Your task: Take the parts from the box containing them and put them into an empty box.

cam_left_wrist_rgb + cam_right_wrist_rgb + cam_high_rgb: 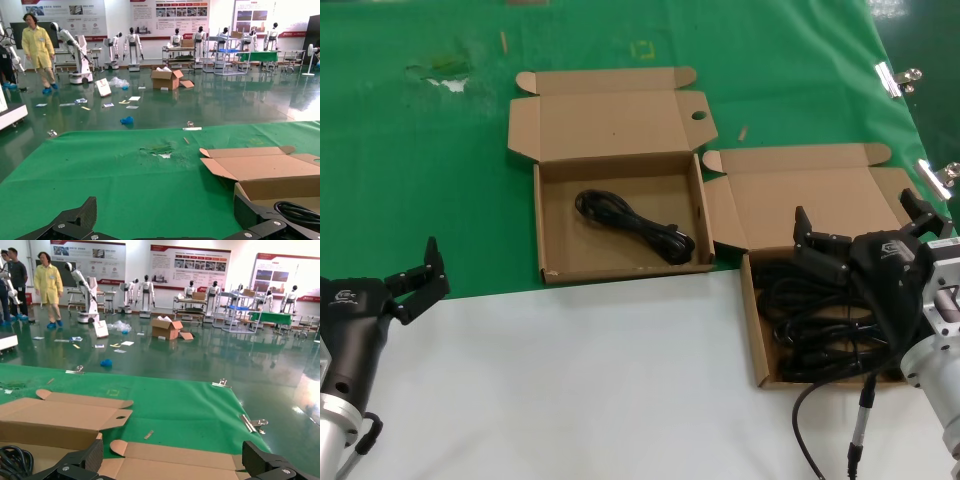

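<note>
The right end effector, jaws wide, hovers directly above the parts in the box containing them; left end effector open, far off.

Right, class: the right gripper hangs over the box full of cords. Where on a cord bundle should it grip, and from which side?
From above, across the middle of the topmost bundle, where the strands lie together; a plug end would let the rest dangle. The box walls block a sideways approach, and the open right gripper already hovers overhead. The pile is tangled, so bundle edges are hard to tell apart.
</note>
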